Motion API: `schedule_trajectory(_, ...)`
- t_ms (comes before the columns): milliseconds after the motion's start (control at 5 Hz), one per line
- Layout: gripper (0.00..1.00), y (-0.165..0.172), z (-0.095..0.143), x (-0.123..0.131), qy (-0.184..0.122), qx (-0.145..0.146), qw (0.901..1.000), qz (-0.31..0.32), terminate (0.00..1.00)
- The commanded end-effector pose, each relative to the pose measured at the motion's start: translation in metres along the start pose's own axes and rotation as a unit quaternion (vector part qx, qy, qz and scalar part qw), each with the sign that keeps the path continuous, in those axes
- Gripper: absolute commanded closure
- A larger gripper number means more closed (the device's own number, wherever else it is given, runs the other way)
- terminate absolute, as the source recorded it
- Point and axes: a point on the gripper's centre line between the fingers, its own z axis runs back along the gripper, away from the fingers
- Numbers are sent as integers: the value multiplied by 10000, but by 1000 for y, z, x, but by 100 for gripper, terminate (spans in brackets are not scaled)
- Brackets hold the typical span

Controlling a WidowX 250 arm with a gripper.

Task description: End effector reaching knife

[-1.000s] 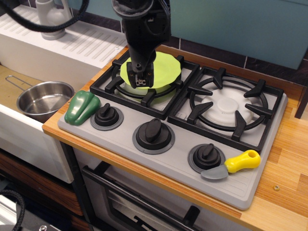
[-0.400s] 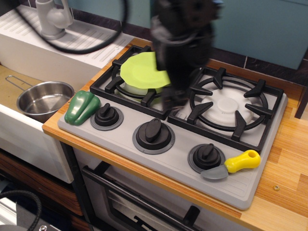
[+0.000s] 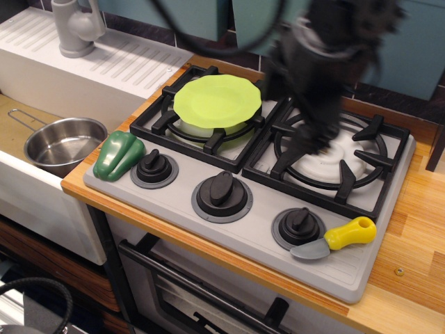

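Observation:
The knife [image 3: 338, 238] lies flat on the grey stove panel at the front right, with its yellow handle pointing right and its short grey blade pointing left, next to the right knob. The end effector [image 3: 316, 142] is a blurred black gripper hanging over the right burner, behind and a little left of the knife, well above it. The blur hides whether its fingers are open or shut. Nothing shows in its grasp.
A lime green plate [image 3: 217, 101] rests on the left burner. A green toy pepper [image 3: 118, 154] lies at the stove's front left corner. Three black knobs [image 3: 222, 195] line the front panel. A steel pot [image 3: 64, 142] sits in the sink at left, with a grey faucet [image 3: 75, 24] behind.
The arm has swept right, from over the green plate to over the right burner, uncovering the plate. The knife, pepper and pot have not moved.

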Motion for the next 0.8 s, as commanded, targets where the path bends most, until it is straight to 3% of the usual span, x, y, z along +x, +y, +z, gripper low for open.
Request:
schedule_trajectory(0,0,-25,-2,22,-179,-123,9991,355,0)
schedule_trajectory(600,0,-87,-23,26,-465,67,9964,704,0)
